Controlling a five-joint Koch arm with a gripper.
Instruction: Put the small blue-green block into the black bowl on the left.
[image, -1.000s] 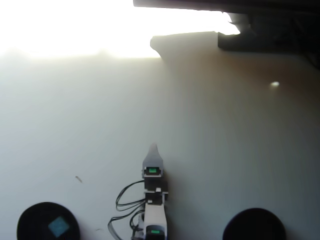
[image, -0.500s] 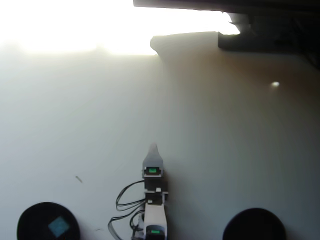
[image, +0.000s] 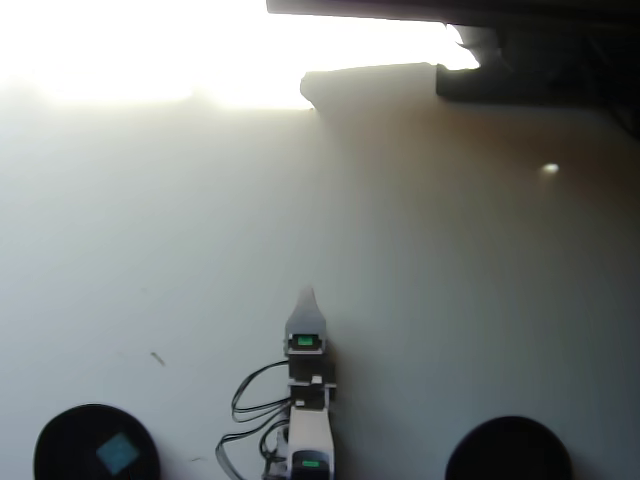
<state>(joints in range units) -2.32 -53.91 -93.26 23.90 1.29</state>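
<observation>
In the overhead view the small blue-green block (image: 117, 454) lies inside the black bowl (image: 60, 440) at the bottom left, partly cut by the frame's lower edge. My gripper (image: 306, 296) points up the picture from the arm at bottom centre, well to the right of that bowl and apart from it. Only a single narrow tip shows, with nothing visible in it, so its jaws cannot be told apart.
A second black round bowl (image: 508, 450) sits at the bottom right. Black cables (image: 250, 405) loop left of the arm. Dark equipment (image: 540, 60) fills the top right, and strong glare washes out the top left of the white table (image: 200, 230).
</observation>
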